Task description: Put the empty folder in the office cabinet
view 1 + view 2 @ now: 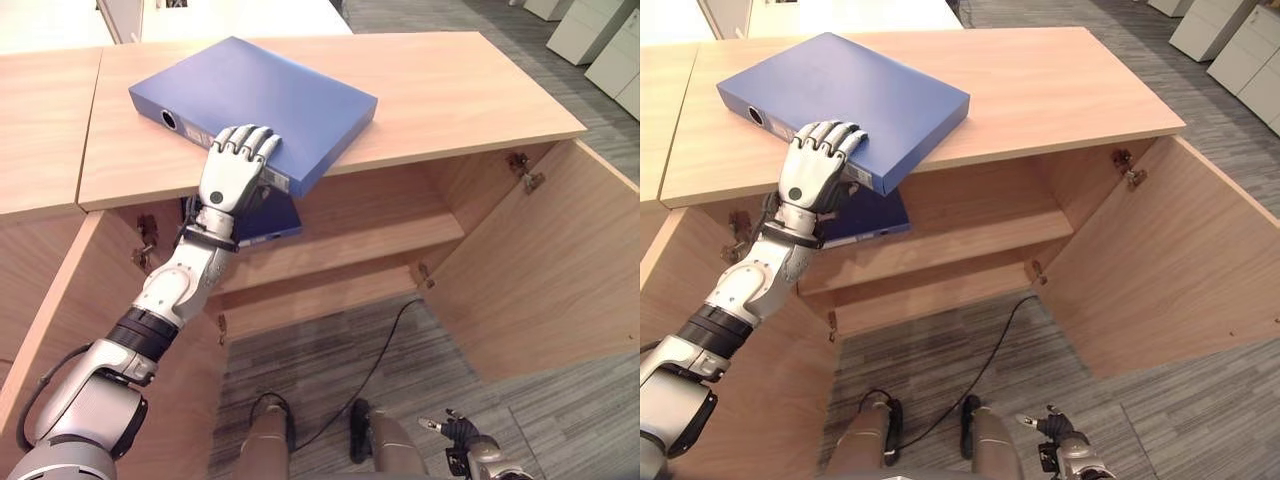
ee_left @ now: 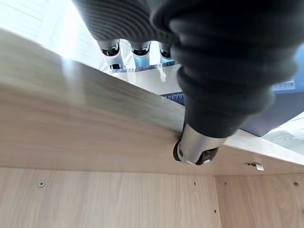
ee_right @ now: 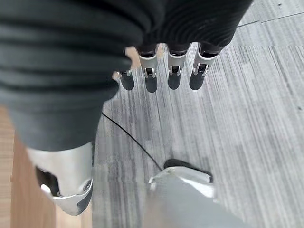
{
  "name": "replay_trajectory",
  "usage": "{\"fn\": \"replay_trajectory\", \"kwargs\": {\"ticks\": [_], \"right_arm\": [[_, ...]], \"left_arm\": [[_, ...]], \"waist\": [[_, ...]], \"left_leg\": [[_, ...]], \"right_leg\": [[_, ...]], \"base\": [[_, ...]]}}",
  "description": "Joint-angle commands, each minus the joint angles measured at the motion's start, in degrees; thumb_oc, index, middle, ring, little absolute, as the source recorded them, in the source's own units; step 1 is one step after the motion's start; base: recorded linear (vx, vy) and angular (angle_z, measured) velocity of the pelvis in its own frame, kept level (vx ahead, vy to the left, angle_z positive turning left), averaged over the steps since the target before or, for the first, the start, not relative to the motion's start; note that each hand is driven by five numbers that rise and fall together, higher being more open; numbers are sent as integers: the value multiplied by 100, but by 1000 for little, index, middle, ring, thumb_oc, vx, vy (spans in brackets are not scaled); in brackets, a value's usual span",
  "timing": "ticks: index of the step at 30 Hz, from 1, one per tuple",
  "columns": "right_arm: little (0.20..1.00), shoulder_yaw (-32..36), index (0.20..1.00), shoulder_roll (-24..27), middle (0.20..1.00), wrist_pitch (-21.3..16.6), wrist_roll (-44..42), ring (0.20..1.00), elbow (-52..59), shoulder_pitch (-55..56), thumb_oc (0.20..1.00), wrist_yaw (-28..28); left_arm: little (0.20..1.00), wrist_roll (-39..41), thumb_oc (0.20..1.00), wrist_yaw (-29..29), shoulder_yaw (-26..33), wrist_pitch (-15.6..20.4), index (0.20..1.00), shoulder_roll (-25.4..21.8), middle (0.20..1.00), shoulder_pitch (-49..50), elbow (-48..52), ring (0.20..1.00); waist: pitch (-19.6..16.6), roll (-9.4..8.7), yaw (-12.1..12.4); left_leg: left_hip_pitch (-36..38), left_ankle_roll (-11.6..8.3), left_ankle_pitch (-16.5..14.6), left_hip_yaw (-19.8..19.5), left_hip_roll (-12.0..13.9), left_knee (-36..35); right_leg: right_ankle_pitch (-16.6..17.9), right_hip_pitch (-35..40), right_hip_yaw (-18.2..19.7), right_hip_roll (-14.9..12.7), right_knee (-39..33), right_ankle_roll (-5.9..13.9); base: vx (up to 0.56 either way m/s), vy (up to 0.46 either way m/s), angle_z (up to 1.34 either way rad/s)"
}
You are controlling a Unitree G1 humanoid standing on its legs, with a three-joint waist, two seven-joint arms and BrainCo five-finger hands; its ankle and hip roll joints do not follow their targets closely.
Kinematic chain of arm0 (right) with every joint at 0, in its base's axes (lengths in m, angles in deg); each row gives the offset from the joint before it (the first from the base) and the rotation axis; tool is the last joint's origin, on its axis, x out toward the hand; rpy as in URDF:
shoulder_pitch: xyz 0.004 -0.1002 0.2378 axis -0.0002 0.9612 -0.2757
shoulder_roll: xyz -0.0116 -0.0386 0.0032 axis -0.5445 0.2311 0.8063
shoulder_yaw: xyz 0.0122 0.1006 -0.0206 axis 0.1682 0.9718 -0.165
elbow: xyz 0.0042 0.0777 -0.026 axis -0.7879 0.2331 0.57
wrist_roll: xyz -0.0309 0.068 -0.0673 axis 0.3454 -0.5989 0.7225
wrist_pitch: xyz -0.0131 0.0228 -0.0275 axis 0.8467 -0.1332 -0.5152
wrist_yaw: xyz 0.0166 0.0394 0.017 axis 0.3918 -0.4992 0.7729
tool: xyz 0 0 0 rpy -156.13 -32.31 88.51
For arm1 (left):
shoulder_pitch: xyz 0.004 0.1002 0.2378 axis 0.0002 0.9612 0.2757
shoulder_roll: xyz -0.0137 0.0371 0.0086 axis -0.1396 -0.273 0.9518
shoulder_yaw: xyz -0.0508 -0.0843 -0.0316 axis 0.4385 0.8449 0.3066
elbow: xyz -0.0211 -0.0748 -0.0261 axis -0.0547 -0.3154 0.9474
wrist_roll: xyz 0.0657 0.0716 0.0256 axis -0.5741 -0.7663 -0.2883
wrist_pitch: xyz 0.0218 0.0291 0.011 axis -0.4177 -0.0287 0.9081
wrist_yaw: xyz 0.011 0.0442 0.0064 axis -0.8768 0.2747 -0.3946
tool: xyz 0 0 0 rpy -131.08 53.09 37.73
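Note:
A blue folder [image 1: 260, 95] lies flat on the wooden cabinet top [image 1: 470, 90], its near corner overhanging the front edge. My left hand [image 1: 232, 170] reaches up from below and grips that near edge. Its fingers [image 2: 133, 47] curl over the folder's top, and the thumb [image 2: 194, 147] presses up from under the edge of the top board. A second blue folder [image 1: 275, 215] lies inside the cabinet on the upper shelf, just behind my left wrist. My right hand [image 1: 462, 432] hangs low over the floor, fingers [image 3: 173, 76] relaxed and holding nothing.
Both cabinet doors stand wide open, the right door [image 1: 560, 260] swung far out and the left door [image 1: 60, 310] beside my left arm. The shelf [image 1: 370, 245] has bare room right of the stored folder. Another wooden top adjoins on the left.

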Motion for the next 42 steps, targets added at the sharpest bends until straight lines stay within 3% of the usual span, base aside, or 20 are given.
{"fn": "replay_trajectory", "kwargs": {"ticks": [1, 6, 13, 23, 33, 34, 35, 36, 38, 39, 42], "right_arm": [[1000, 95, 1000, 95, 1000, -47, 15, 1000, 39, -161, 1000, 107], [1000, 129, 1000, 63, 1000, -52, -55, 1000, 88, -218, 1000, 150], [1000, 176, 1000, 18, 1000, -48, -89, 1000, 54, -179, 1000, 190], [1000, 206, 1000, -132, 1000, -60, -78, 1000, -87, -29, 1000, 211], [1000, 165, 1000, -186, 1000, -16, -83, 1000, -100, 32, 1000, 179], [1000, 162, 1000, -212, 1000, -6, -77, 1000, -102, 72, 1000, 159], [1000, 165, 1000, -215, 1000, -6, -70, 1000, -104, 89, 1000, 150], [1000, 162, 1000, -214, 1000, -2, -61, 1000, -111, 105, 1000, 147], [1000, 183, 1000, -207, 1000, 26, -10, 1000, -145, 192, 1000, 129], [1000, 187, 1000, -204, 1000, 30, -1, 1000, -154, 213, 1000, 131], [1000, 212, 1000, -198, 1000, 33, -4, 1000, -166, 258, 1000, 122]], "left_arm": [[200, 588, 200, -674, -210, 372, 200, 156, 200, 330, 178, 200], [200, 962, 200, -958, -341, 698, 200, 251, 200, 498, 593, 200], [200, 1566, 200, -1286, -357, 1036, 200, 256, 200, 748, 1248, 200], [200, 2560, 200, -1608, 4, 1318, 200, 468, 200, 1240, 2298, 200], [200, 3571, 200, -2104, -75, 1399, 200, 567, 200, 1399, 3031, 200], [451, 3709, 451, -2210, -113, 1375, 451, 571, 451, 1481, 3082, 451], [492, 3751, 492, -2264, -111, 1374, 492, 557, 492, 1522, 3105, 492], [385, 3798, 385, -2298, -118, 1356, 385, 557, 385, 1551, 3100, 385], [319, 3948, 319, -2326, -45, 1329, 319, 566, 319, 1649, 3116, 319], [200, 3978, 200, -2338, -23, 1324, 200, 558, 200, 1673, 3145, 200], [200, 4217, 200, -2406, 23, 1351, 200, 557, 200, 1730, 3313, 200]], "waist": [[473, -26, -72], [791, -33, -43], [972, -30, -16], [689, -9, 36], [460, 46, 77], [445, 50, 77], [431, 47, 78], [424, 51, 78], [383, 52, 75], [367, 57, 72], [336, 46, 77]], "left_leg": [[326, -184, -53, -485, 153, -427], [877, -254, 131, -467, 129, -997], [1405, -303, 483, -482, 128, -1706], [2173, -317, 881, -396, 31, -2801], [2534, -272, 874, -410, -66, -3074], [2591, -264, 864, -417, -70, -3087], [2614, -264, 868, -414, -67, -3114], [2630, -266, 872, -410, -63, -3133], [2678, -271, 890, -410, -67, -3207], [2697, -273, 900, -410, -72, -3242], [2741, -275, 917, -404, -58, -3308]], "right_leg": [[354, 626, 253, -352, -653, 237], [486, 1134, 169, -339, -1085, 313], [732, 1650, -19, -287, -1669, 385], [1035, 2369, -363, -149, -2604, 485], [1016, 2757, -488, -114, -2890, 490], [1003, 2803, -491, -100, -2900, 487], [1002, 2829, -506, -94, -2922, 485], [999, 2840, -516, -96, -2933, 484], [990, 2876, -517, -62, -2971, 485], [988, 2892, -509, -47, -2989, 484], [985, 2940, -510, -4, -3042, 484]], "base": [[51, -40, 9], [30, -39, 13], [34, -40, 12], [75, -9, 3], [64, 9, 7], [35, 12, 2], [41, 17, 1], [0, 0, 0], [0, 0, 0], [0, 0, 0], [3, -2, -6]]}}
